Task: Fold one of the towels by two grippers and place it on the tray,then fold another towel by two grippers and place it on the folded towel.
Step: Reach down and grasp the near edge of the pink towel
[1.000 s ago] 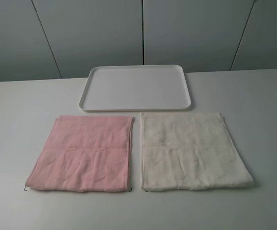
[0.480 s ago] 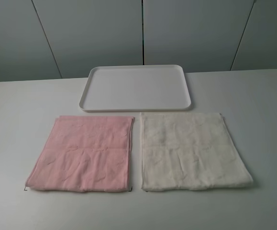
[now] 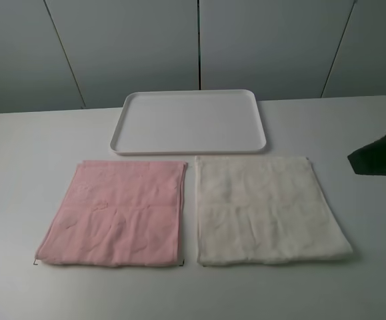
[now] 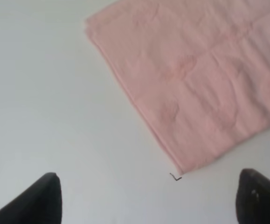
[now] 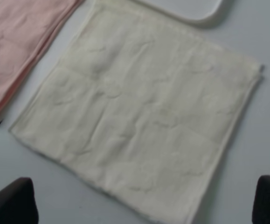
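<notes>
Left gripper (image 4: 153,200) and right gripper (image 5: 144,201) hung wide open, empty; pink towel (image 3: 116,213) lay lower left, cream-white towel (image 3: 266,210) lower right.

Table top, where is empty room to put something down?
Bare white table: left of the pale pink terry towel, along the front edge below both towels, and inside the flat white plastic tray. Crowded: the slim gap between the pink and cream-white fluffy towel, and the right side by the dark robot arm.
</notes>
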Motion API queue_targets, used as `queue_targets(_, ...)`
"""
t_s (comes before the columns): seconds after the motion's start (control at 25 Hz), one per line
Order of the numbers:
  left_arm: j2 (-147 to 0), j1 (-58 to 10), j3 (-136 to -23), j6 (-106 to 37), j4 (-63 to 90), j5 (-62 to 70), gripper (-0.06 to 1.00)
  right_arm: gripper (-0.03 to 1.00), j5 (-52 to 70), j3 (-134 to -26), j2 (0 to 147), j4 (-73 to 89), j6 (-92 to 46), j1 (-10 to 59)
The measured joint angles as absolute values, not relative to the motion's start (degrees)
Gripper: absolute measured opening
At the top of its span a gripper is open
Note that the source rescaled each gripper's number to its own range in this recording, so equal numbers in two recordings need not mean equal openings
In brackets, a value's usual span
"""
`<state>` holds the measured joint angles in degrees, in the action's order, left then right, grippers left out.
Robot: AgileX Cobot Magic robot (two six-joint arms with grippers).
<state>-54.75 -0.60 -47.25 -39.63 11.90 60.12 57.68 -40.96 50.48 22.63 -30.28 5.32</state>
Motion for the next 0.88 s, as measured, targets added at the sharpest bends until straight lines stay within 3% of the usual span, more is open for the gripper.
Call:
queue_targets(0.16, -62.09, -2.45, -47.37, -49.6, 12.39, 59.78, 0.96, 1.0, 55.02, -41.03, 57.93, 26.6, -37.87, 8.97)
queue_targets(0.28, -66.74, -7.8, -47.47, -54.31, 9.97, 58.76, 0.96, 1.0, 53.45, -41.03, 62.61, 26.19, -41.3, 13.93)
queue_targets(0.56, -76.11, -18.64, -47.47, -57.91, -0.73, 56.52, 0.96, 1.0, 47.9, -41.08, 71.69, 21.13, -42.83, 24.55)
queue_targets(0.88, -87.37, -23.89, -47.47, -58.58, -2.83, 55.47, 0.96, 1.0, 45.66, -41.41, 76.47, 18.95, -43.0, 30.66)
